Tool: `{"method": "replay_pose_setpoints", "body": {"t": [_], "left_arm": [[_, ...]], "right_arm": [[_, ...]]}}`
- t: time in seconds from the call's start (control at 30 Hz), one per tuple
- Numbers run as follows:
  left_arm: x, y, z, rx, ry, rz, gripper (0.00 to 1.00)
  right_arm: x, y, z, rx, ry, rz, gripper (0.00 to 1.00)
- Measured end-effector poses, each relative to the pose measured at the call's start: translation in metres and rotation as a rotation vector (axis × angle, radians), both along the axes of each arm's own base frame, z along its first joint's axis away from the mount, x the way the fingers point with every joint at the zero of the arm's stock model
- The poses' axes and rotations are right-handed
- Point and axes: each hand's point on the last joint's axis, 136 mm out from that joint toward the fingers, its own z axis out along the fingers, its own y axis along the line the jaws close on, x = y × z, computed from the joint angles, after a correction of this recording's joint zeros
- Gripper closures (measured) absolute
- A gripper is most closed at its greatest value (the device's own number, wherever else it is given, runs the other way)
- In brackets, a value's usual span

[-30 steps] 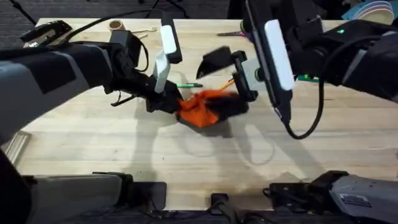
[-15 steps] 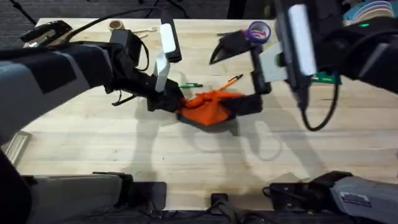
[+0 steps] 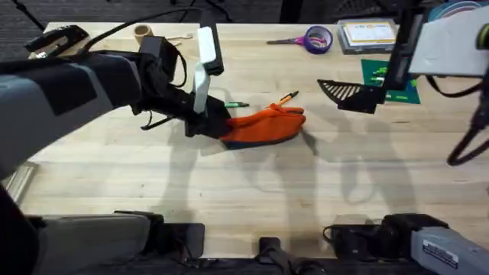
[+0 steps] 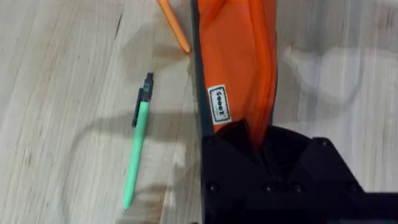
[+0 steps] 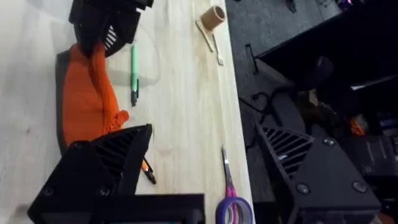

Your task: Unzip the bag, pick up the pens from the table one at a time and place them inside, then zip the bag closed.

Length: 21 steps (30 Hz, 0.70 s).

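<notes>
Left gripper (image 3: 218, 126): clamped on one end of the bag (image 3: 263, 127), fabric pinched between its black fingers (image 4: 261, 165).
Right gripper (image 3: 353, 95): raised, well apart from the bag, fingers spread wide, holding nothing.
Bag: held up off the table (image 3: 252, 198) at one end, mid-table, orange side up, dark edge along its length.
Green pen (image 4: 137, 149): on the table just beside the bag, roughly parallel to it.
Orange pen (image 3: 286, 99): near the bag's far end, black tip outward.
Scissors (image 3: 306, 38): well beyond the bag, by the table's far edge.
</notes>
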Motion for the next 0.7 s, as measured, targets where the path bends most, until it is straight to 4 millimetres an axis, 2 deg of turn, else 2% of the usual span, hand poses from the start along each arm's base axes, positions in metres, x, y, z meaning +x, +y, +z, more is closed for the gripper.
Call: {"method": "replay_pose_setpoints", "body": {"t": [0.13, 0.7], "left_arm": [[0.0, 0.0, 0.0, 0.0, 0.0, 0.0, 0.958], [0.0, 0.0, 0.0, 0.0, 0.0, 0.0, 0.958]], "right_arm": [[-0.005, -0.002, -0.001, 0.002, 0.021, -0.007, 0.003], [-0.04, -0.002, -0.033, 0.006, 0.3, -0.008, 0.003]]}}
